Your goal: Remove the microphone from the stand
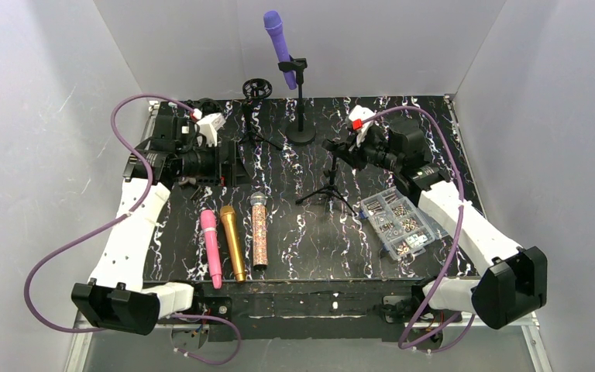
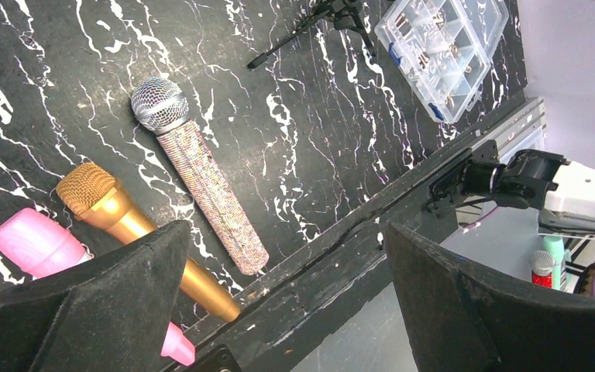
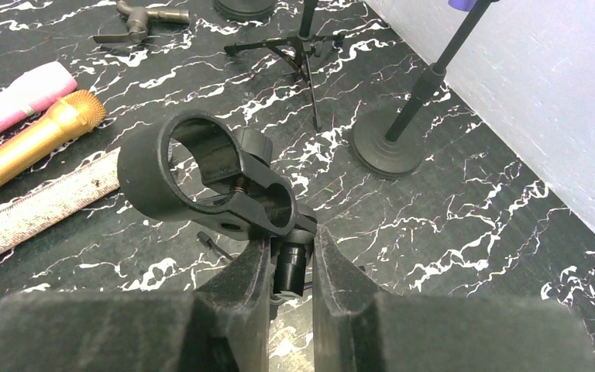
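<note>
A purple microphone [image 1: 277, 43] sits tilted in the clip of a tall round-based stand [image 1: 302, 133] at the back middle; neither gripper touches it. My right gripper [image 3: 290, 260] is shut on the black neck of a small tripod stand [image 1: 328, 190], just below its clip [image 3: 201, 174], which holds nothing. My left gripper [image 2: 287, 263] hangs open over the left part of the table, its fingers wide apart and empty. Beneath it lie a glitter microphone [image 2: 201, 186], a gold microphone [image 2: 132, 225] and a pink microphone [image 2: 39, 244].
A clear plastic parts box [image 1: 399, 223] lies on the right near my right arm. Another small tripod stand [image 1: 252, 128] with a ring holder stands at the back left. The round base [image 3: 387, 147] is just beyond the held tripod. White walls close the table on three sides.
</note>
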